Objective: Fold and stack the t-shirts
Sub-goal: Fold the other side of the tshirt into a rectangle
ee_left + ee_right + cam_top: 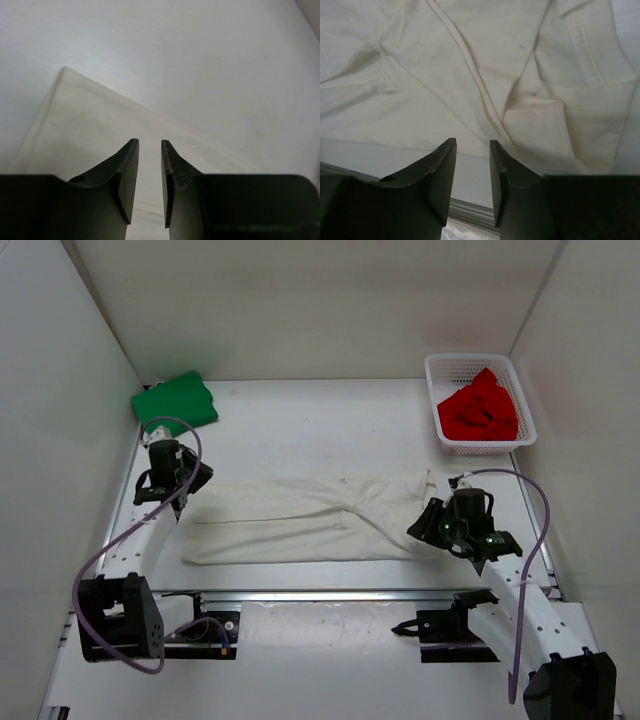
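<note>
Your left tool [197,478] is at the left end of the white shirt [310,520], jaws apart, holding nothing. Your right tool [426,522] is at the right end, the same. The white shirt lies long across the tabletop [320,430]. The green shirt [175,400] lies folded far left. The red shirt [480,410] is in the basket [465,358].

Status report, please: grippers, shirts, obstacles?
Left gripper, right gripper open, empty. White shirt partly folded, flat. Green shirt folded far left; red shirt in basket. No obstacle.
</note>
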`<control>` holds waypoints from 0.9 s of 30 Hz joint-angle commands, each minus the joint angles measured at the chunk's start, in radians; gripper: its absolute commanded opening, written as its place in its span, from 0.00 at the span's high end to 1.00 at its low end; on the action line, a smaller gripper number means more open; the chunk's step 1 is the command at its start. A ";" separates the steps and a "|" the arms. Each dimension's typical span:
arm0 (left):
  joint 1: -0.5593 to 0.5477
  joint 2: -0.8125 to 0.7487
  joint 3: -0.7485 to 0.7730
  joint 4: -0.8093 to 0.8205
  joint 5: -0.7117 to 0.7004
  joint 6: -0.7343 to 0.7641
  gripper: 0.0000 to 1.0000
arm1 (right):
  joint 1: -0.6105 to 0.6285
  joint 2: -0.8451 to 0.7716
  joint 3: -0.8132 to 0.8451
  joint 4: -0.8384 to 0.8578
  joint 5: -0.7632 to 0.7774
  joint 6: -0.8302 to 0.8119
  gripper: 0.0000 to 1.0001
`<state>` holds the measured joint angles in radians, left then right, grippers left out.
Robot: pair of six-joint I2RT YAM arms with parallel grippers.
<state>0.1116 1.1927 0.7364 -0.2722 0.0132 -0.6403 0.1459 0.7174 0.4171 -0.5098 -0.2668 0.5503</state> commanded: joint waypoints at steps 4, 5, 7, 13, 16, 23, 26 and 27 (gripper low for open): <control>-0.150 -0.047 -0.057 0.152 0.020 -0.048 0.64 | 0.132 0.253 0.153 0.271 0.141 -0.050 0.91; -0.182 -0.024 -0.071 0.162 0.043 -0.048 0.65 | 0.144 0.345 0.178 0.304 0.106 -0.056 0.99; -0.271 0.004 -0.091 0.189 0.068 -0.061 0.67 | 0.168 0.462 0.231 0.411 0.095 -0.091 1.00; -0.493 0.067 -0.091 0.205 0.087 -0.013 0.67 | 0.144 0.736 0.339 0.626 0.040 -0.122 0.75; -0.510 0.062 -0.124 0.220 0.132 -0.015 0.68 | 0.129 0.830 0.391 0.642 0.005 -0.131 0.69; -0.466 0.024 -0.216 0.294 0.194 -0.048 0.68 | 0.144 0.905 0.382 0.653 -0.032 -0.136 0.68; -0.478 0.027 -0.215 0.294 0.194 -0.042 0.68 | 0.139 0.919 0.371 0.671 -0.095 -0.122 0.68; -0.477 0.031 -0.216 0.294 0.195 -0.045 0.68 | 0.145 0.930 0.362 0.671 -0.101 -0.116 0.67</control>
<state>-0.3622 1.2545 0.5171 -0.0307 0.1749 -0.6815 0.2817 1.6337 0.7837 0.0944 -0.3157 0.4335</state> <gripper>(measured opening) 0.321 0.325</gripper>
